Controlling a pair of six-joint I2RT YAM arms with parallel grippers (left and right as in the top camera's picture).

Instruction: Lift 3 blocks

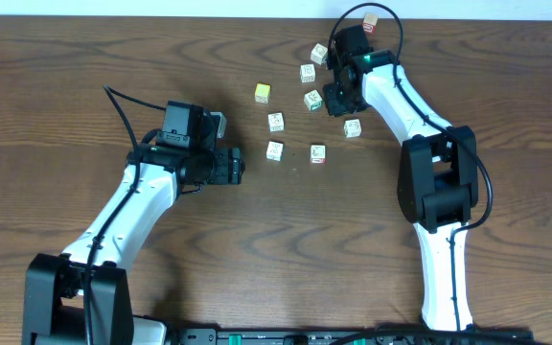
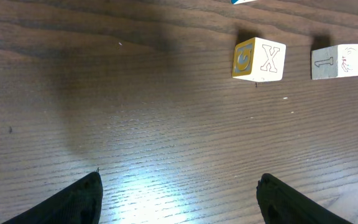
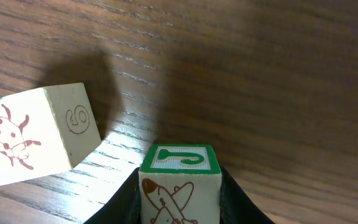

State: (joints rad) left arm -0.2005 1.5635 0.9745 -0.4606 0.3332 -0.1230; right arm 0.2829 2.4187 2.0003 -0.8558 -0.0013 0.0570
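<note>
Right end effector point(image 3: 179, 208), at the lower middle of my wrist view, pinches a green-topped block point(image 3: 179, 160), with the ladybug block point(image 3: 39, 134) just left.

Worktop point(image 1: 65, 57): we see dark brown wood grain.
Ladybird block point(image 3: 39, 134): pale, red-brown ladybird.
Aeroplane block point(image 3: 180, 186): green-framed top, red-brown plane.
X block point(image 2: 260, 59): yellow side, outlined X.
</note>
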